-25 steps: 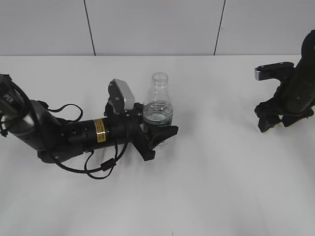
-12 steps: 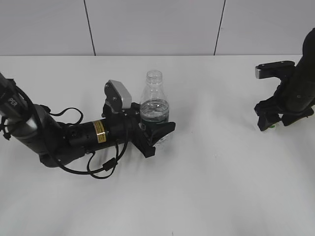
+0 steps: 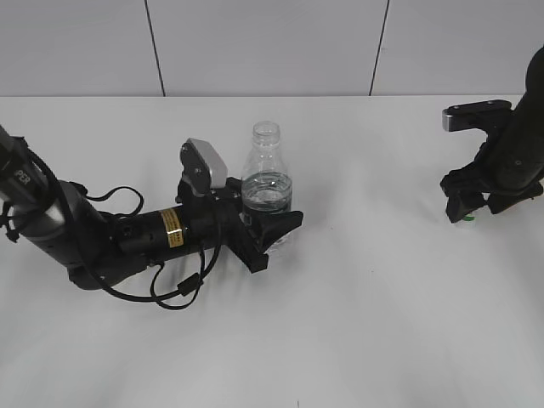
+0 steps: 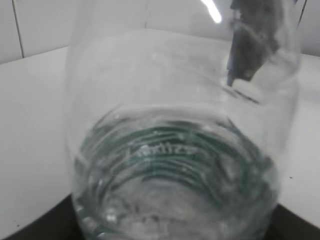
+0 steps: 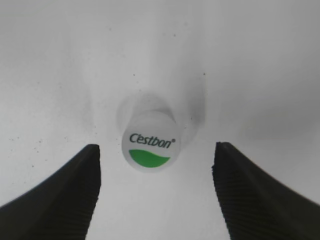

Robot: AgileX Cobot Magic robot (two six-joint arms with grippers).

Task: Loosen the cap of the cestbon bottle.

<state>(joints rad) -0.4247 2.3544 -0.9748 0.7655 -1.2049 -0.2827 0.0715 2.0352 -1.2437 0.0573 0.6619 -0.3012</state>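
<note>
The cestbon bottle (image 3: 268,183) stands upright left of the table's middle, clear, with some water and a dark green label. Its neck (image 3: 266,132) is open and bears no cap. My left gripper (image 3: 274,231) is shut on the bottle's lower body. The left wrist view shows the bottle (image 4: 175,150) close up, filling the frame. The cap (image 5: 149,142), white with a green half-disc and "Cestbon" lettering, lies on the table at the far right. My right gripper (image 5: 156,170) is open above the cap, one jaw on each side, not touching it. In the exterior view the cap (image 3: 467,218) peeks out under the right gripper (image 3: 467,206).
The white table (image 3: 365,323) runs back to a grey panelled wall (image 3: 272,42). The left arm's cable (image 3: 174,289) loops on the table beside the arm.
The left gripper shifted the bottle slightly left and back a second ago and has held still since. The right gripper rose a little above the cap.
</note>
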